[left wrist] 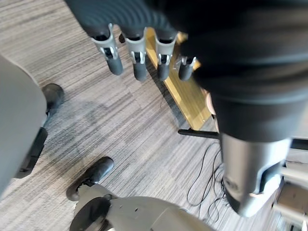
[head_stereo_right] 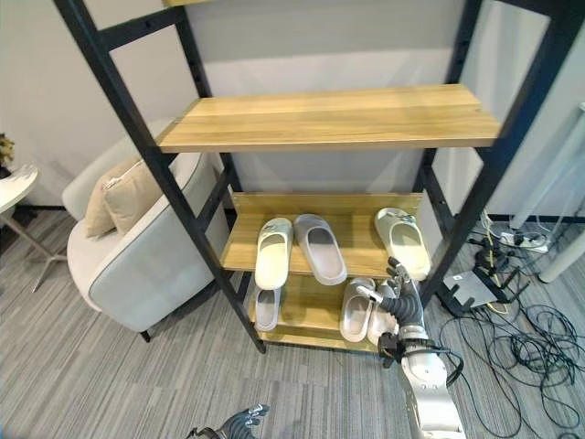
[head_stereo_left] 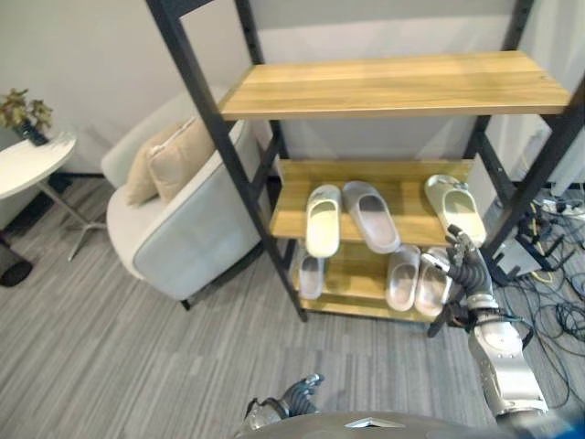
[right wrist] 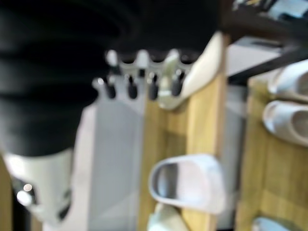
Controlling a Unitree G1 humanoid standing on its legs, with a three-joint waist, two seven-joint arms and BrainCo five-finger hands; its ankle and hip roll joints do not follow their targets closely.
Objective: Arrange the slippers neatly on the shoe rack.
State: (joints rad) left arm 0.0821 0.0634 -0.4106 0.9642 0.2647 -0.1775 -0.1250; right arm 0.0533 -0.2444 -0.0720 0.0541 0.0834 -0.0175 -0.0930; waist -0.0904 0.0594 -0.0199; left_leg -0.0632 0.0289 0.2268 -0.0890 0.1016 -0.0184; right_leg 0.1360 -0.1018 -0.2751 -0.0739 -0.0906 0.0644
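The right hand [head_stereo_right: 400,294] reaches the middle shelf's right end — fingers [right wrist: 153,90] loosely apart beside a cream slipper [head_stereo_right: 357,309], apparently straightening it.

bottom-shelf slippers [head_stereo_left: 402,277] half hidden, right robot hand [head_stereo_left: 466,270] blurred

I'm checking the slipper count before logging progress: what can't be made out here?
- Bottom wooden shelf: its back is hidden under the middle wooden shelf, so any slippers there go unseen.
- Right hand: blurred in its wrist view; grip on the pale slipper unclear.
- Left hand: cut off by the picture's edge.
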